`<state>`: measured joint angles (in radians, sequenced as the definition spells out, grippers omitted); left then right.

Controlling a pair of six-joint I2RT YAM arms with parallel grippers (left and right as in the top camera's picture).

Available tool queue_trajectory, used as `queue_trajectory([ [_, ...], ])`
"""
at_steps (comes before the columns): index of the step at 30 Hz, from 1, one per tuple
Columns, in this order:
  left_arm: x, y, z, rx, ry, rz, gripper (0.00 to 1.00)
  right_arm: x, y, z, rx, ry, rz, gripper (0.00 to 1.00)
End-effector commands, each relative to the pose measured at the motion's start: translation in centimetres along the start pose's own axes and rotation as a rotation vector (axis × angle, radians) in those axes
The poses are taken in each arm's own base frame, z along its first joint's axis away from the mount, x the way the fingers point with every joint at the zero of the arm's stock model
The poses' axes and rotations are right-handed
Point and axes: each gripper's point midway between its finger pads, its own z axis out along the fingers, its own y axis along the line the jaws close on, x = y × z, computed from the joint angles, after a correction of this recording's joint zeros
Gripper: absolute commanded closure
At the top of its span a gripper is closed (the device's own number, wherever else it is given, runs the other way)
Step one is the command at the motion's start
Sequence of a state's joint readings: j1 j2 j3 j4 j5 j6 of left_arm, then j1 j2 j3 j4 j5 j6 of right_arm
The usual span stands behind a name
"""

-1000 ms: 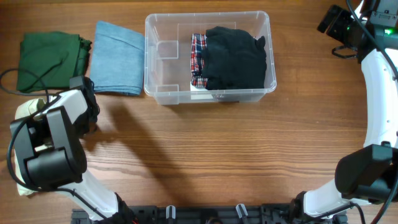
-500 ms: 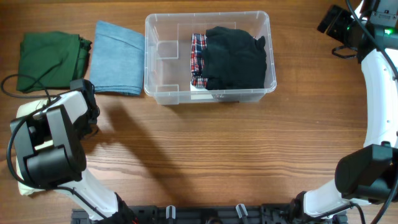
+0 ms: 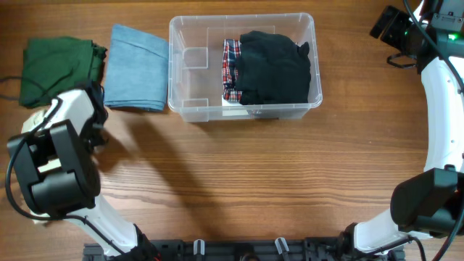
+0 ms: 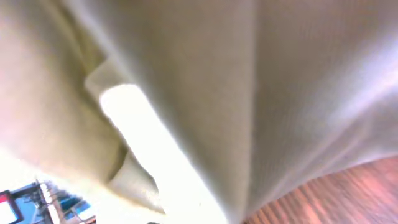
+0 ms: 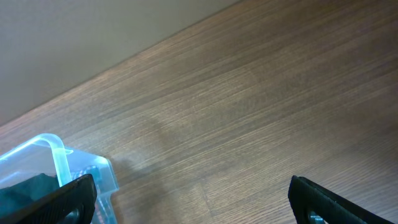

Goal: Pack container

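Note:
The clear container point(image 3: 178, 109) stands at the table's back centre. A black garment point(image 3: 275, 65) and a plaid one point(image 3: 231, 69) lie in its right half. My left arm point(image 3: 72, 123) bends over the table's left edge and hides its own fingers from above. A cream garment point(image 3: 32, 122) peeks out under it. In the left wrist view that cream garment point(image 4: 186, 93) fills the frame, bunched right against the camera, with the left gripper shut on it. My right gripper point(image 5: 202, 205) hangs open and empty at the back right, beside the container's corner point(image 5: 62, 162).
A folded green garment point(image 3: 58, 69) and a folded light blue one point(image 3: 138, 65) lie left of the container. Bare wooden table point(image 3: 275, 174) runs across the front and right. A dark cable point(image 3: 11, 78) trails over the green garment's left edge.
My left gripper has closed on the cream fabric, and the left arm has barely moved. The right arm has not moved.

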<state>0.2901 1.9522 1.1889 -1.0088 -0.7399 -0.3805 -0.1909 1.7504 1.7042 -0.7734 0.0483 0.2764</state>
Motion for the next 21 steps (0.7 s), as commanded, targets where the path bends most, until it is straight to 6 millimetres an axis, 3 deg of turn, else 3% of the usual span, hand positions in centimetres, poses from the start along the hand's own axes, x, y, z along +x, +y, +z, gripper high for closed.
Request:
queue_trajectory([
  [1, -2.8, 0.0, -2.5, 0.083, -0.023, -0.069, 0.96, 0.7, 0.1, 0.8, -0.004, 0.023, 0.012, 0.00],
  [8, -5.8, 1.3, -7.2, 0.198, -0.035, -0.111, 0.96, 0.7, 0.1, 0.8, -0.004, 0.023, 0.012, 0.00],
  [21, -6.3, 3.5, -11.8, 0.315, -0.106, -0.171, 0.96, 0.7, 0.1, 0.8, -0.004, 0.023, 0.012, 0.00],
])
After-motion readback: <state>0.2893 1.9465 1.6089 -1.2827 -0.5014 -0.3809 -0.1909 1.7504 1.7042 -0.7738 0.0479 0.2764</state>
